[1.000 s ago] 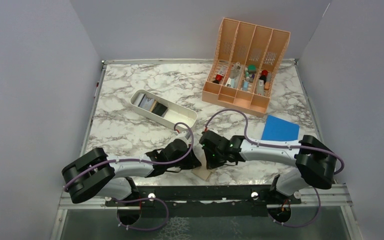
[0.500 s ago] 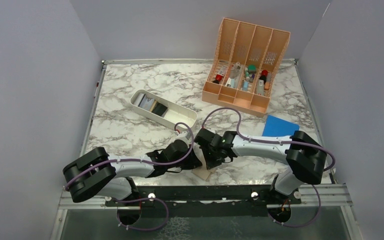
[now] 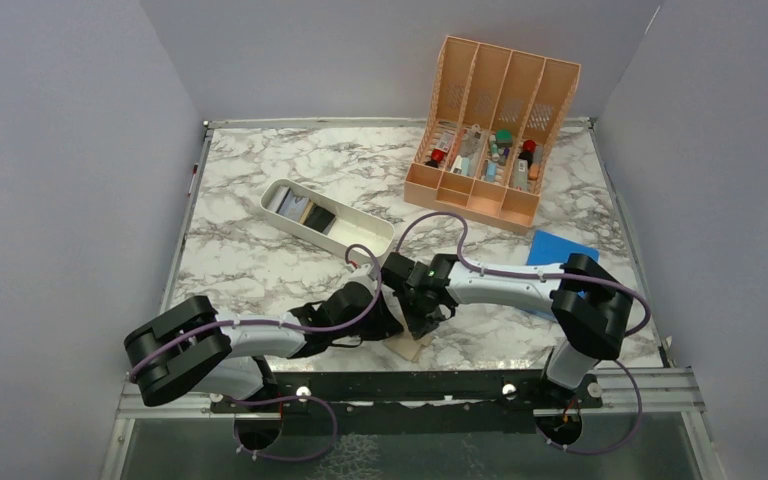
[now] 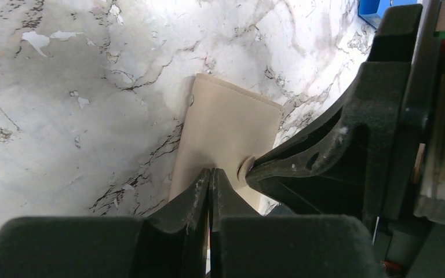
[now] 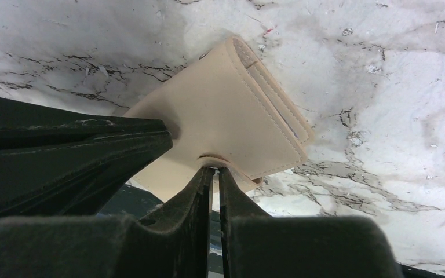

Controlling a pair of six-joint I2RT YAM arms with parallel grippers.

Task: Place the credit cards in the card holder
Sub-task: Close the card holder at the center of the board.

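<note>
A long white oblong tray [image 3: 372, 234] lies slantwise at the middle of the marble-patterned desk [image 3: 250, 265]. In the tray's far-left half sit the small thin plastic credit cards [image 3: 322, 218], pale grey through to black; its near-right half is bare white. At the far right of the desk stands a peach slotted organizer [image 3: 505, 85] with tall dividers. The slots behind its low front compartments hold a jumble of small red, green, white and dark items, too small to name.

The tan folding card holder [image 5: 232, 110] lies closed on the desk at the near edge, between the two arms and well apart from the tray and the cards. Both arms reach inward and meet over it, hiding most of it from above.

In the right wrist view the right jaws are clamped on a thin lip at the holder's edge. In the left wrist view the left jaws are together, their tips against the holder's broad face; I cannot tell whether they pinch a layer of it. The two pairs of jaws sit just beside each other.

A flat bright-blue rectangle [image 3: 552, 250] lies on the right side of the desk, its near part covered by the right arm [image 3: 505, 288].
</note>
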